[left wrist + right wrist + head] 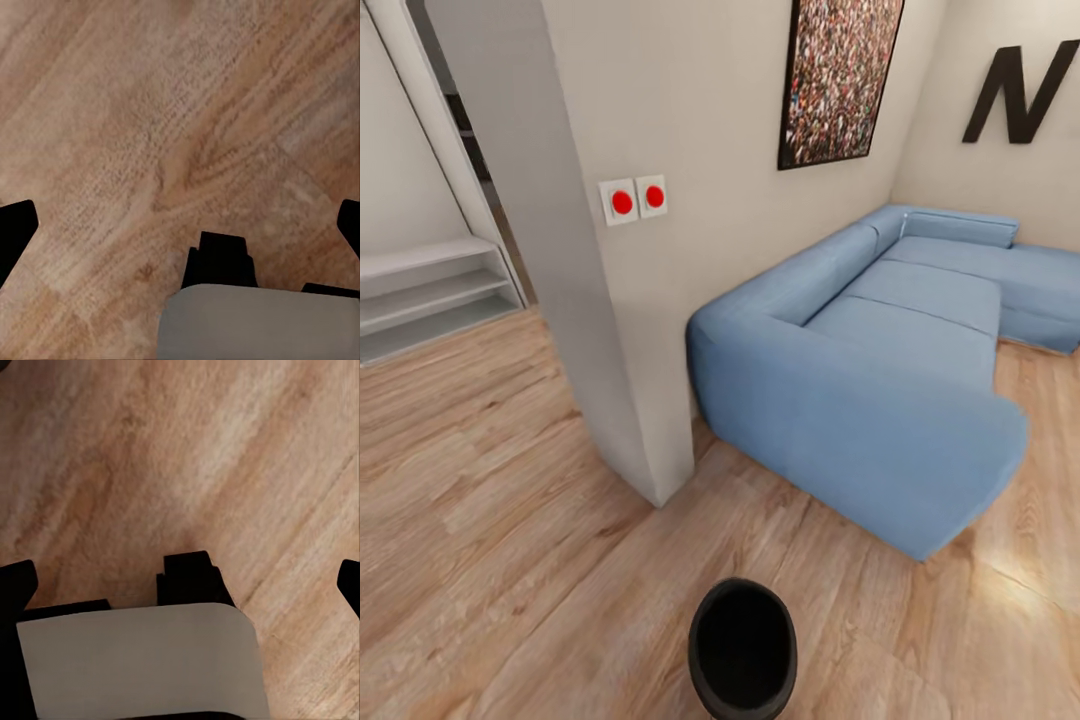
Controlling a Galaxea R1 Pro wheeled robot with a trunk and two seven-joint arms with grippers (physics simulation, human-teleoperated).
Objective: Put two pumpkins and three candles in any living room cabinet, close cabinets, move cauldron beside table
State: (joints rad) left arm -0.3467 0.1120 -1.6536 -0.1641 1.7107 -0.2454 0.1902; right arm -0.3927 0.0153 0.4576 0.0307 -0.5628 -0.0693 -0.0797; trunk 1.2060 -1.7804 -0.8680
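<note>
The robot is in transit across the light plank floor point(510, 480) of the living room, with the blue sofa point(880, 380) ahead to the right and a white wall corner point(630, 330) dead ahead. A dark round object sits at the head view's lower edge — whether it is the cauldron I cannot tell. No pumpkins, candles, cabinet or table are in sight. The left pincer point(180, 225) and right pincer point(180, 577) both hang spread wide over bare boards, gripping nothing. Good practice here, I judge: steer wide of the corner and sofa arm — then turn to find the cabinet.

wall pillar point(610, 330) and sofa point(880, 400) block ahead.
</note>
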